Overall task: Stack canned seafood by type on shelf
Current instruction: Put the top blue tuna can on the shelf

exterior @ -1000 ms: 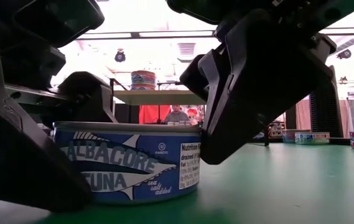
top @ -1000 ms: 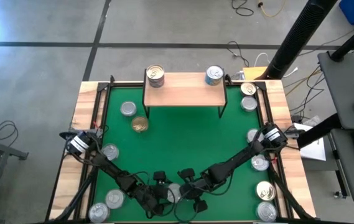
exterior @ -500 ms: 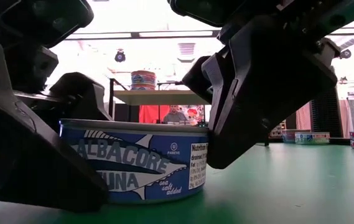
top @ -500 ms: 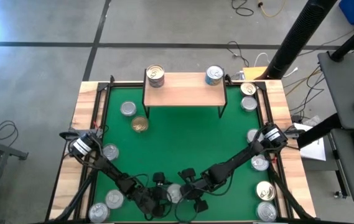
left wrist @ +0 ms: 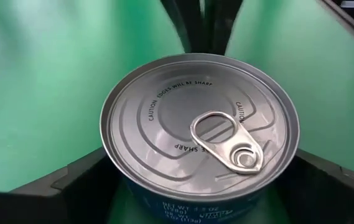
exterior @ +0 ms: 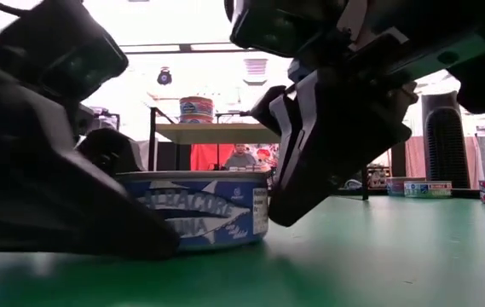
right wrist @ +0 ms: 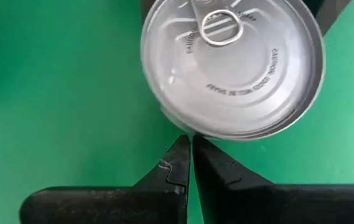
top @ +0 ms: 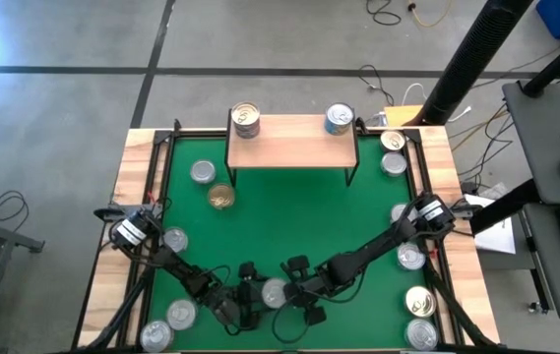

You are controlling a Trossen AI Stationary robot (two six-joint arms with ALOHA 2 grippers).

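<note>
A blue albacore tuna tin [top: 275, 292] with a silver pull-tab top [left wrist: 201, 134] stands upright on the green mat near the table's near edge. My left gripper [top: 252, 300] has it between its two fingers. My right gripper [right wrist: 188, 149] is shut, with its tips at the tin's right side. The light-wood shelf [top: 292, 141] stands on thin black legs at the far edge. It carries two stacked tins at its left end [top: 246, 120] and one at its right end [top: 339, 119]. My left gripper has the tuna tin's round side wall [left wrist: 111, 180] between its two fingers [left wrist: 80, 186], one on each opposite side. It comes nearly level from the table's left. The tin stands upright with its bottom on the mat [exterior: 225, 246]. My right gripper's shut fingertips [right wrist: 180, 149] rest against the tin's side just under its rim [right wrist: 186, 132]. They slant down from the table's right.
Loose tins lie along the mat's left side [top: 174, 239], [top: 181, 315], [top: 203, 173], [top: 221, 197] and right side [top: 410, 258], [top: 418, 300], [top: 394, 163]. The mat between the grippers and the shelf holds a gold-topped tin. A person shows beyond the table [exterior: 242, 158].
The tuna tin has slid a little toward the table's far edge, staying upright on the mat. My left gripper went with it and tipped its fingers lower around the tin.
</note>
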